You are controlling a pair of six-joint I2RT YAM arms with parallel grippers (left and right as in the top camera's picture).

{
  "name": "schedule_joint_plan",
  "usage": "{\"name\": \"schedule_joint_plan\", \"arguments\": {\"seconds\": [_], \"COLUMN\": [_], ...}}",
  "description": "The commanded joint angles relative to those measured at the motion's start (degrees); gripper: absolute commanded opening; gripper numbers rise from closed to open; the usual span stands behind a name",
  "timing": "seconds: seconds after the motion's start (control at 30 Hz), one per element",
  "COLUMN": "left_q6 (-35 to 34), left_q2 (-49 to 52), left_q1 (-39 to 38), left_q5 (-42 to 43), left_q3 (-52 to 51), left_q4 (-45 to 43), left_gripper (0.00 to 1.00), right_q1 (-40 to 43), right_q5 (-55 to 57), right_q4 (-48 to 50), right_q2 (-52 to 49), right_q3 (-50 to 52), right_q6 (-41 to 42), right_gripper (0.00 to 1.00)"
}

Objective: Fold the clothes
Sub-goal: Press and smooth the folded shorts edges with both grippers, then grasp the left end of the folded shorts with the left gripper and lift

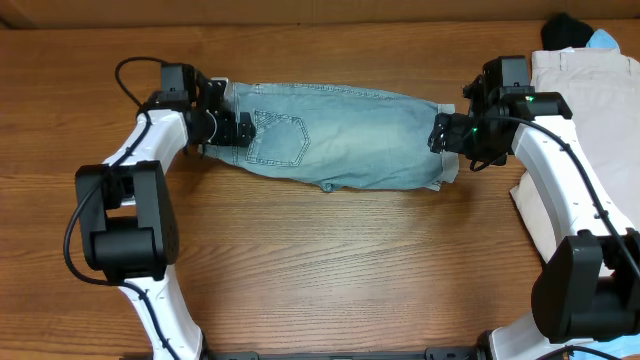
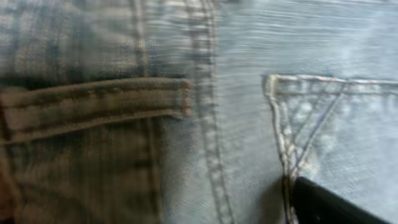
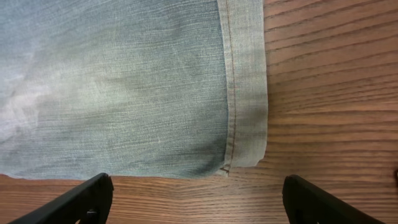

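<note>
The light-blue denim shorts lie flat, folded lengthwise, across the far part of the wooden table. The waistband is at the left and the leg hem at the right. My left gripper sits low on the waistband end. Its wrist view is filled by denim, with a belt loop, a stitched back pocket and one black finger set far to the side. My right gripper is open and empty. Its fingers straddle bare wood just before the hem corner.
A beige folded cloth lies at the right edge under the right arm. A dark item and a light-blue item lie at the far right corner. Both arm bases stand near the front edge.
</note>
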State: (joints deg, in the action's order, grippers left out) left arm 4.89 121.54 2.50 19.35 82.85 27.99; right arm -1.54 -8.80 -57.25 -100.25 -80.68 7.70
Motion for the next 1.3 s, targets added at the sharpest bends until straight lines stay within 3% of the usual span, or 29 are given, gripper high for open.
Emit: {"name": "schedule_joint_plan", "arguments": {"seconds": [0.0,0.03,0.07,0.1,0.3,0.53,0.7,0.87,1.27], "left_q6": [-4.96,-8.46,-10.47,-11.82,-13.46,-3.74,-0.81,-0.55,-4.7], "left_q2": [4.79,4.59,4.39,4.28,2.8,2.47,2.47,2.49,3.56], "left_q1": [-1.7,-1.75,-1.75,-1.6,1.4,1.79,-2.01,-11.54,-31.26], "left_q5": [-2.91,-6.38,-8.2,-9.53,-12.39,-17.7,-18.53,-18.32,-18.45], "left_q3": [-0.2,-0.17,-0.15,0.0,11.06,34.71,44.26,47.3,47.04], "left_q4": [0.26,0.28,0.33,0.55,14.19,38.29,45.68,44.98,32.61], "left_gripper": [0.67,0.2,0.09,0.04,0.04,0.04,0.04,0.04,0.04], "right_q1": [0.0,0.0,0.0,0.0,0.0,0.0,0.09,0.7,4.26], "right_q5": [-0.79,-1.55,-1.97,-2.4,-3.56,-3.52,-3.28,-2.84,-2.86], "right_q4": [0.09,0.17,0.33,0.61,2.99,4.9,5.99,6.45,6.4], "right_q2": [0.59,0.59,0.59,0.59,0.59,0.59,0.59,0.59,0.59], "right_q3": [-0.81,-0.81,-0.81,-0.81,-0.81,-0.81,-0.81,-0.81,-0.79], "right_q6": [-0.26,-0.24,-0.22,-0.02,1.27,1.27,2.23,2.67,3.02], "right_gripper": [0.87,0.84,0.81,0.78,0.7,0.68,0.62,0.62,0.62]}}
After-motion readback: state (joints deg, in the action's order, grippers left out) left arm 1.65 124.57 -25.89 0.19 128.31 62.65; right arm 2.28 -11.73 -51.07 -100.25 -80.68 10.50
